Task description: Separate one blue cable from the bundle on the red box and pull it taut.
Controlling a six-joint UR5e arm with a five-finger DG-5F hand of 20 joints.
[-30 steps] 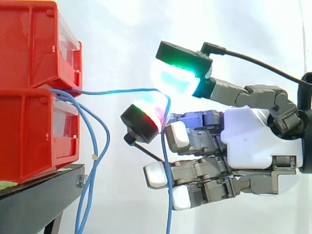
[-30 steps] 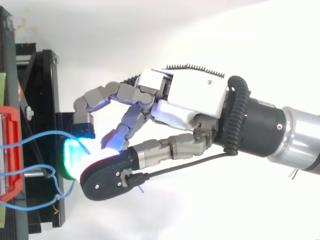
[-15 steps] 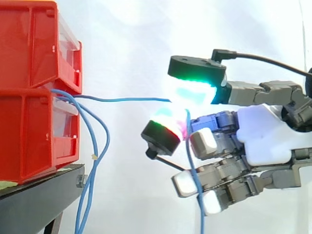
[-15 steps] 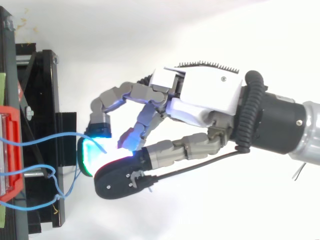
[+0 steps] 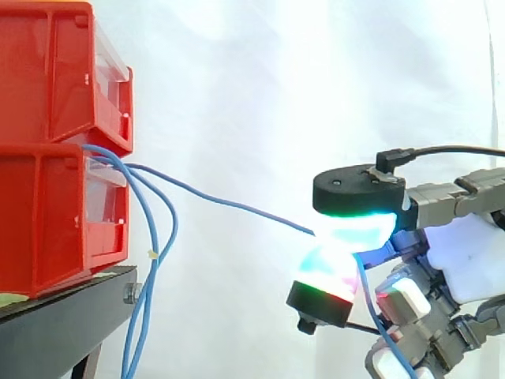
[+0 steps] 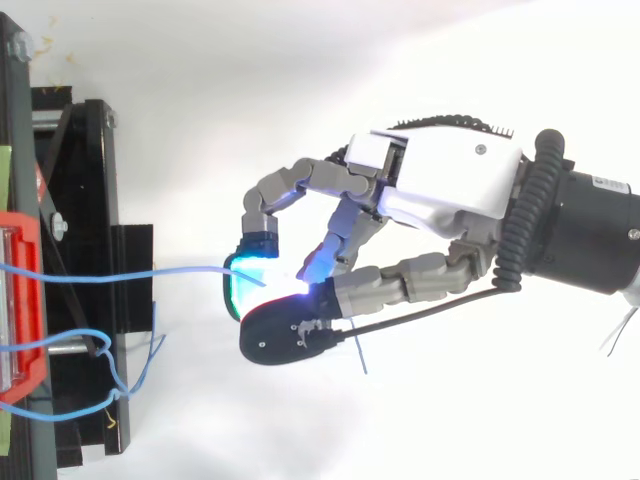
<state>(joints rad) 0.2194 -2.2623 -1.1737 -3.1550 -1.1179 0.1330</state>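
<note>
A blue cable (image 5: 237, 207) is pinched between thumb and finger of the hand (image 6: 450, 190), well apart from the red box (image 5: 47, 213); the cable is stretched nearly straight.

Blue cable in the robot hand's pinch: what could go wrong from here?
The blue cable is held only between the fingertip pads of the robot hand, so it may slip out as tension rises. It runs almost straight to the red bins, so more pull might shift them or drag the loose cables hanging from the same gap.
</note>
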